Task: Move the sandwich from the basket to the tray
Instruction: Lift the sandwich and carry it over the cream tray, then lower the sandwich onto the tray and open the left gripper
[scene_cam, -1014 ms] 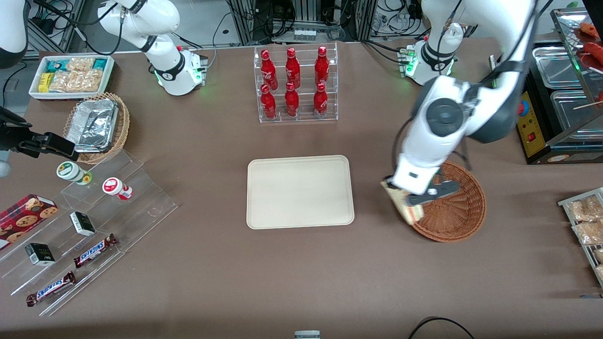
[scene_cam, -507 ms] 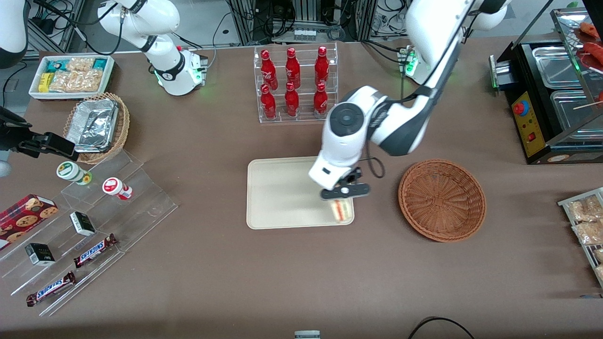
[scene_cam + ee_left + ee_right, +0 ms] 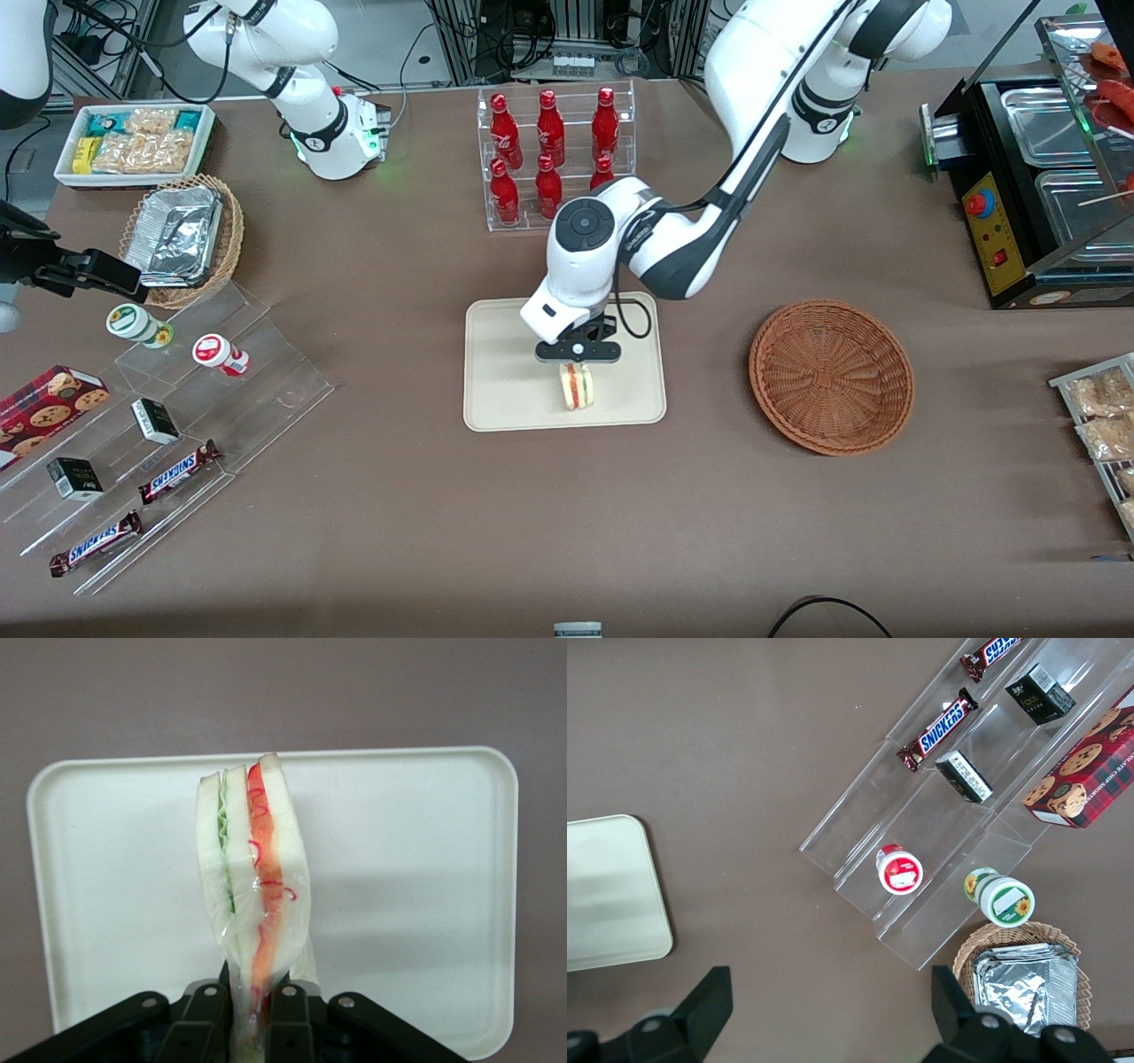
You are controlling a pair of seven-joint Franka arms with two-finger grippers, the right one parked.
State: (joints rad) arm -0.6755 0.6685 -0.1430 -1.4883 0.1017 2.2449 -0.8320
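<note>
Sandwich (image 3: 577,386) was over the tray (image 3: 505,372), pinched by one narrow end between the closed fingers (image 3: 285,1014) of the hand (image 3: 578,356) and hanging edge-up, its red, orange and green filling showing through the clear wrap. From the wrist camera it stood out over the tray's cream floor, roughly midway between the tray's two short rims. Whether its lower edge already touched the tray or hung just above it could not be told.

Relative to the tray, the basket (image 3: 831,377) sat well apart toward the working arm's end of the bench, and nothing lay in it. So the lift out of the basket and the carry across looked finished. By my reckoning what remained was the last bit: lowering the sandwich onto the tray, letting go, and drawing the hand clear without dragging the wrap along.
</note>
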